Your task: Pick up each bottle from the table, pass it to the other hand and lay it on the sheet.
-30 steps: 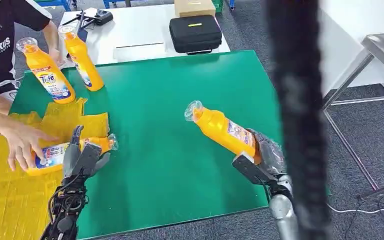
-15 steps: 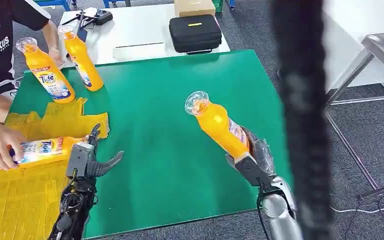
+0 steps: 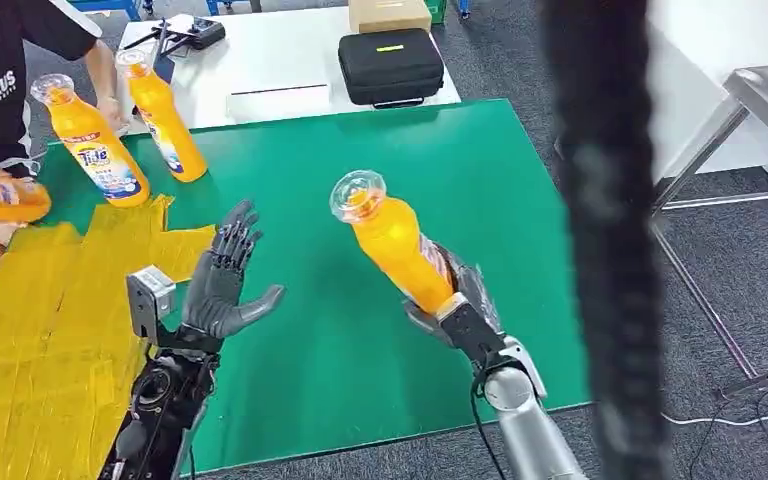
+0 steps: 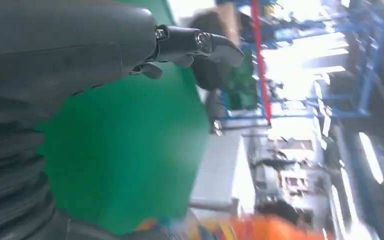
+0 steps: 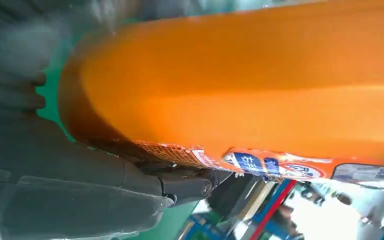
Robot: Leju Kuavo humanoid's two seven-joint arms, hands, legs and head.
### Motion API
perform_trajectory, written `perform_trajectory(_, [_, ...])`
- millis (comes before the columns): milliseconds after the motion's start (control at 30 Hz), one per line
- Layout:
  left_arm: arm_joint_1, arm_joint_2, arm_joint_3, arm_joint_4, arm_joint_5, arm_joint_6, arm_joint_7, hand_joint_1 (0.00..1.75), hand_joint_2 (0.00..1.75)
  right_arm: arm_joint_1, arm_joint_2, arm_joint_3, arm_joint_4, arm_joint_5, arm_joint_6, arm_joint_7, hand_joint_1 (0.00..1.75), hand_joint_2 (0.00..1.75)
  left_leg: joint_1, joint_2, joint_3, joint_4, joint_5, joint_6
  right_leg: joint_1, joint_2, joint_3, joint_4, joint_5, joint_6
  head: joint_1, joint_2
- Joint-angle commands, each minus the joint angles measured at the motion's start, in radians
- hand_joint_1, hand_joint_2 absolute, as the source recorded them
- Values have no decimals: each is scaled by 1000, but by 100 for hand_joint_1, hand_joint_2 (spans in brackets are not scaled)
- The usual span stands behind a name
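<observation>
My right hand (image 3: 457,305) grips the lower body of an orange bottle (image 3: 392,243) and holds it tilted above the green table (image 3: 340,170), clear cap toward my left. The same bottle (image 5: 260,85) looms close in the right wrist view, above my right hand (image 5: 80,190). My left hand (image 3: 223,285) is raised with fingers spread and nothing in it, palm facing the bottle, a short gap between them. My left hand (image 4: 95,45) also shows in its wrist view. The yellow sheet (image 3: 50,330) covers the table's left part. Two more orange bottles (image 3: 90,140) (image 3: 165,118) stand at the table's far left.
A person at the left edge holds another orange bottle (image 3: 0,198) above the sheet's far corner. A white table (image 3: 280,60) behind carries a black case (image 3: 390,65) and a cardboard box (image 3: 388,14). A dark blurred post (image 3: 600,230) crosses the view on the right.
My right hand has carried the bottle leftward and more upright. My left hand let go of the bottle on the sheet and rose, open; the person took that bottle away to the left.
</observation>
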Motion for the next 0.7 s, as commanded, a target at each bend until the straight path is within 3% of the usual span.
perform_trajectory(33, [-6, 16, -122, -73, -29, 37, 18, 0, 175, -127, 43, 116, 134, -11, 16, -7, 175, 175, 1, 3, 4, 1, -3, -3, 1, 2, 4, 0, -1, -1, 0, 0])
perform_trajectory(333, [-14, 11, -169, -59, -8, 50, 14, 0, 175, -225, 81, 224, 180, -48, 29, -11, 175, 175, 2, 5, 7, 2, -4, -4, 2, 3, 6, 0, -3, -1, 0, 0])
perform_trajectory(700, [-10, 9, -126, -19, 23, 79, 11, 0, 175, -203, 81, 385, 169, -15, 68, -21, 175, 175, 1, 3, 6, 0, -3, -3, 2, 1, 6, -1, -2, -1, 0, 0])
